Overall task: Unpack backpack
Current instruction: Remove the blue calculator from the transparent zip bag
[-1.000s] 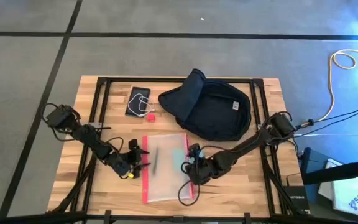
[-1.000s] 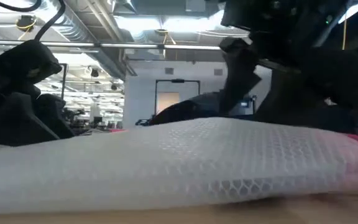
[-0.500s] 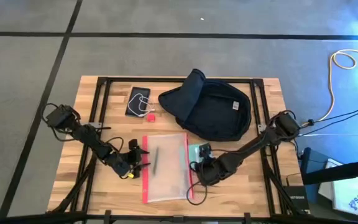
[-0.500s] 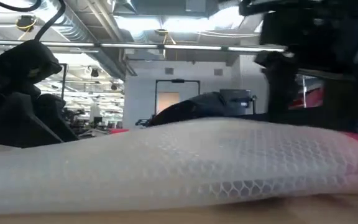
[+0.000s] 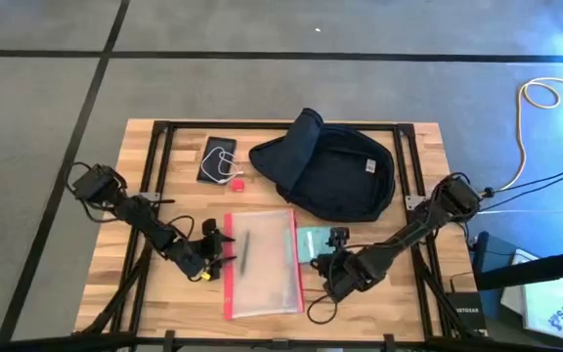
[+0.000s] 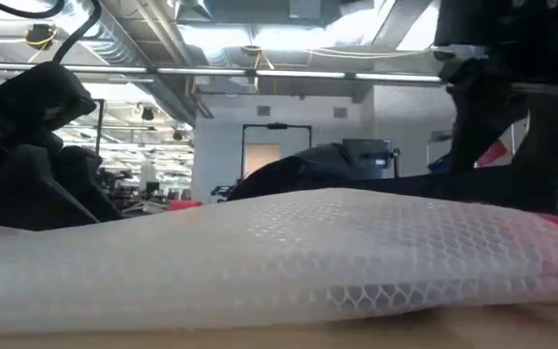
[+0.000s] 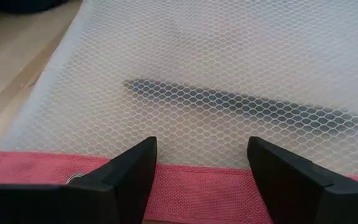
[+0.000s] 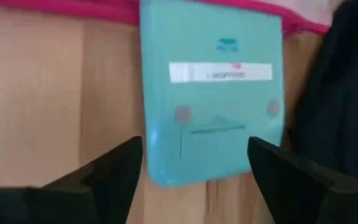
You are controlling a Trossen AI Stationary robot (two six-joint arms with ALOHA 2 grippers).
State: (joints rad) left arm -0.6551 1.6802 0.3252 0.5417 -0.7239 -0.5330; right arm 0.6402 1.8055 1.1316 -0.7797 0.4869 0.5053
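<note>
A: What could go wrong from here?

B: The right hand [image 5: 334, 242] sits low over the teal case [image 5: 311, 242], its 2 fingers apart with the case lying flat between and ahead of them, as the right wrist view shows. The case is flat against the desk [image 5: 428, 147], so I judge a closing pinch could skate it sideways into the mesh pouch [image 5: 260, 262] just beside it, or catch the pouch's red edge too.

A: And the left side?

B: The left hand [image 5: 219, 246] waits at the pouch's other edge, fingers apart over the red border, gripping nothing. A pen-like dark thing [image 7: 241, 106] lies inside the pouch; a careless pull could drag the pouch.

A: Where's the backpack relative to the right hand?

B: The backpack [image 5: 335, 176] lies on the desk's far half, its flap thrown open, near the case but apart from the right hand. A dark phone-like slab [image 5: 217, 158] with a white cable lies beside the backpack, away from the case. I can't tell whether anything remains inside, so leaving something in is the other risk.
</note>
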